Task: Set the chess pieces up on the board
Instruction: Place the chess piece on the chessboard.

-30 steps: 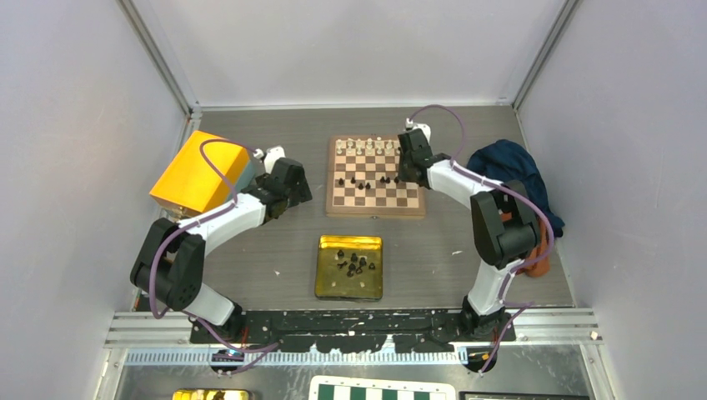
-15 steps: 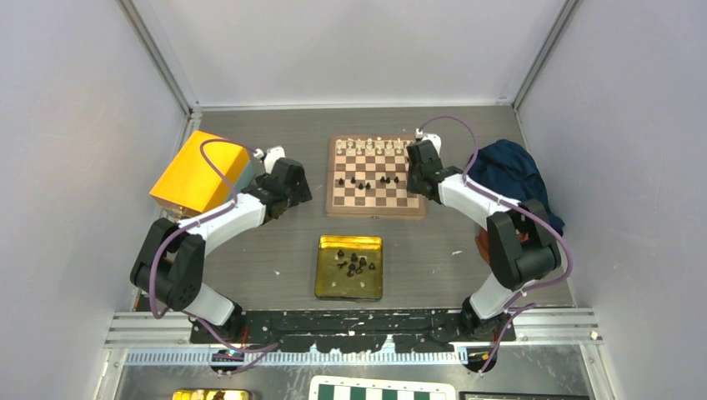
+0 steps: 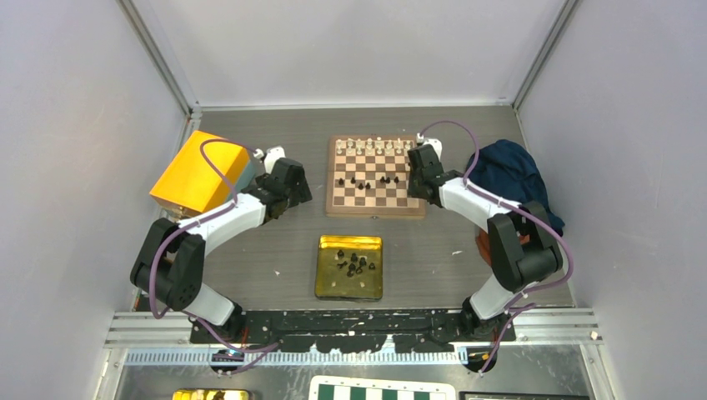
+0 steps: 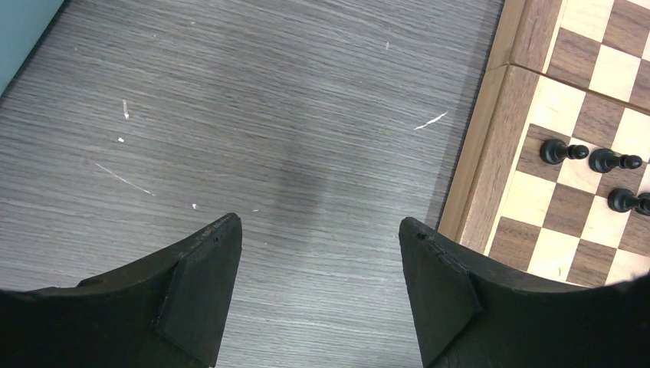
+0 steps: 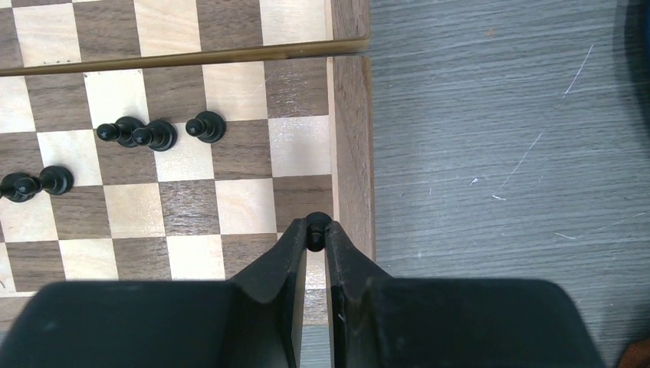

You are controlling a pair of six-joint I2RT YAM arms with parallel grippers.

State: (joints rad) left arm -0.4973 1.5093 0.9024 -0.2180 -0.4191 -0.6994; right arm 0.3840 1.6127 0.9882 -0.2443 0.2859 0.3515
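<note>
**Black piece [image 5: 316, 228] pinched at the right rim of the board [image 5: 351, 153]**

Nearest the arm bases I see a gold tray [image 3: 368, 287] on the tabletop [image 3: 267, 258], with a small cluster of black chess pieces [image 3: 353, 263] lying in it. Beyond it, my left fingers [image 4: 205, 264] stand wide apart above bare tabletop just beside the board's left rim, holding nothing. My right fingers [image 5: 293, 249] are drawn narrow, clamped on the single black piece over the last column of squares, right against the right rim. I cannot tell whether its foot touches the wood. Further in, a few black pieces [image 5: 153, 134] stand on the middle squares, some bunched close. Along the far row, cream-white pieces [image 3: 371, 147] stand in a line. A yellow box [image 3: 196, 171] sits far left, a dark blue cloth [image 3: 508, 171] far right.
</note>
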